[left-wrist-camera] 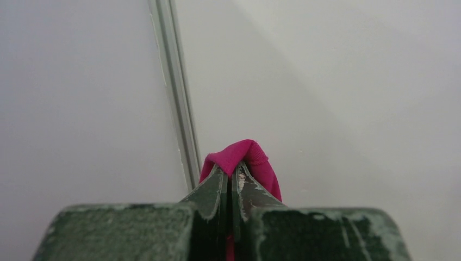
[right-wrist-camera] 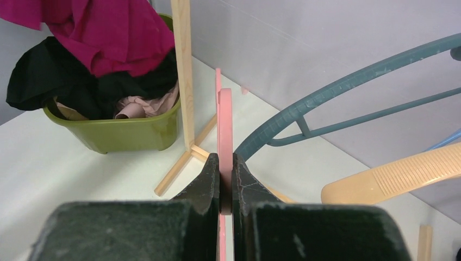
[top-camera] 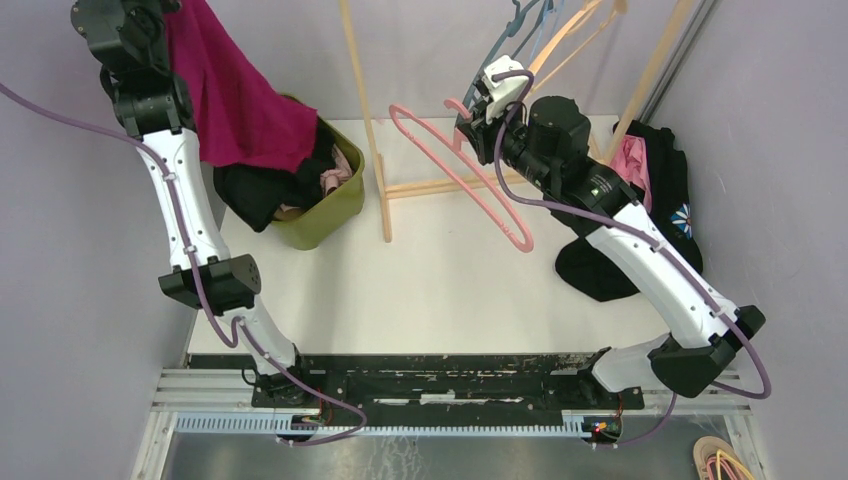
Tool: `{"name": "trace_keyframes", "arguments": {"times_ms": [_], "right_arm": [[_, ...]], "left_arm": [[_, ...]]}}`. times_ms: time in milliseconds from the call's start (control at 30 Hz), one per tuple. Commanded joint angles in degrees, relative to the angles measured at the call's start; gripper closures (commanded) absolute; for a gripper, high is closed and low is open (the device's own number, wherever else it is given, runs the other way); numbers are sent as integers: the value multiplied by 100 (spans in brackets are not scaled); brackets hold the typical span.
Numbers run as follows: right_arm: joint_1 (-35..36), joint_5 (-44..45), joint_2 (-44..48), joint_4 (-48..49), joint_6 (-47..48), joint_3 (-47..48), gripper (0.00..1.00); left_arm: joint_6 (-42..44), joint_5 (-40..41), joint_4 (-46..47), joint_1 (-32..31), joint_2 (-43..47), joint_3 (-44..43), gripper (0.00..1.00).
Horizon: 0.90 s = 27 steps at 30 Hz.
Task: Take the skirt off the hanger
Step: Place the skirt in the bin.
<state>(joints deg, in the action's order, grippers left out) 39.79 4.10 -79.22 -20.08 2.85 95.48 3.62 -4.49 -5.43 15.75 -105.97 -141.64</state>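
Observation:
The magenta skirt [top-camera: 235, 95] hangs from my left gripper [top-camera: 165, 10] at the far left, high above the table, its lower part draped over the green bin [top-camera: 335, 205]. In the left wrist view my left gripper [left-wrist-camera: 232, 169] is shut on a fold of the skirt [left-wrist-camera: 244, 155]. The pink hanger [top-camera: 460, 175] is bare and held in the air over the table's middle. My right gripper [top-camera: 470, 120] is shut on it near its hook. In the right wrist view my right gripper [right-wrist-camera: 225, 163] pinches the pink hanger [right-wrist-camera: 224, 122] edge-on.
The green bin [right-wrist-camera: 122, 136] holds black and beige clothes. A wooden rack [top-camera: 365, 120] stands at the back with teal [right-wrist-camera: 337, 95] and peach [right-wrist-camera: 391, 176] hangers on it. A pile of dark clothes [top-camera: 660, 190] lies at the right.

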Motion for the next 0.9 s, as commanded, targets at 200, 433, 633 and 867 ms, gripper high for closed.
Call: {"name": "trace_keyframes", "arguments": {"times_ms": [200, 433, 633, 867], "right_arm": [[-195, -272, -215, 500, -159, 76, 99], [-208, -345, -195, 500, -183, 3, 99], [-203, -383, -127, 516, -214, -109, 99], [-204, -366, -129, 474, -211, -110, 99]], "left_arm": [[-1016, -1059, 1237, -126, 950, 2150, 97], [-991, -1132, 1457, -1144, 1713, 4062, 97], [-1155, -1053, 1647, -1840, 2314, 6074, 97], [-444, -128, 1251, -1769, 3092, 7498, 97]]}}
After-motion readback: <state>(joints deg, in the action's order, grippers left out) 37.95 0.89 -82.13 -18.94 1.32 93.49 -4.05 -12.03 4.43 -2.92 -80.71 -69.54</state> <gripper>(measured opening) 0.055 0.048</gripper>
